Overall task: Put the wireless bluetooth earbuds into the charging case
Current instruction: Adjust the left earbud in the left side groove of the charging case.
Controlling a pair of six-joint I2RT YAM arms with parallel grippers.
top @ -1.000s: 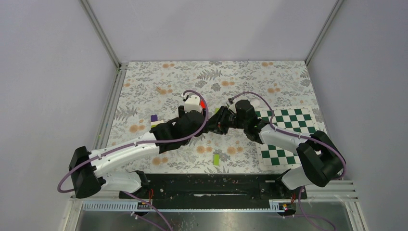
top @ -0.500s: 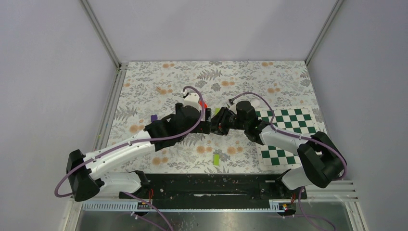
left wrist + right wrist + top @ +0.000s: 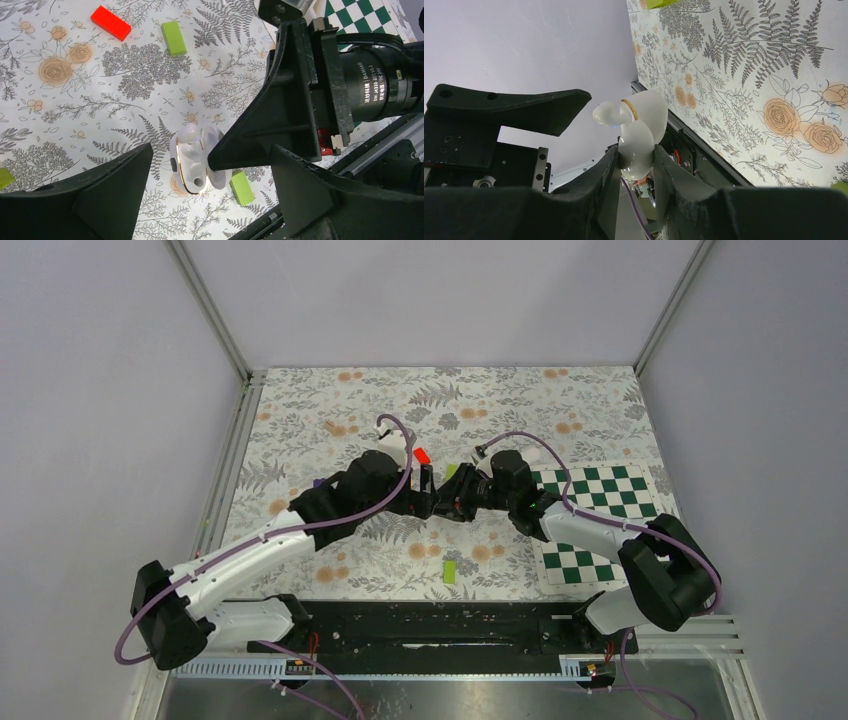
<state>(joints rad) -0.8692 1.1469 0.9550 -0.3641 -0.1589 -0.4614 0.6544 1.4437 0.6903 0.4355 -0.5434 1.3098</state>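
The charging case (image 3: 192,160) is white with a gold rim and hangs open above the table. My right gripper (image 3: 636,155) is shut on the case (image 3: 640,142). One white earbud (image 3: 190,136) sits in the case with its bulb sticking out, also seen in the right wrist view (image 3: 606,113). The socket beside it (image 3: 200,178) looks empty. My left gripper (image 3: 211,150) is open and empty, its fingers (image 3: 117,175) wide on either side of the case. In the top view the left gripper (image 3: 426,486) and right gripper (image 3: 454,503) meet at the table's middle.
A red block (image 3: 421,454) and a green block (image 3: 173,37) lie beyond the grippers. Another green block (image 3: 450,571) lies nearer the bases. A purple block (image 3: 318,482) is at the left. A chequered mat (image 3: 590,502) lies under the right arm.
My left arm's wrist has swung to the left and turned, uncovering more of the red block. The right gripper has stayed in place with the case.
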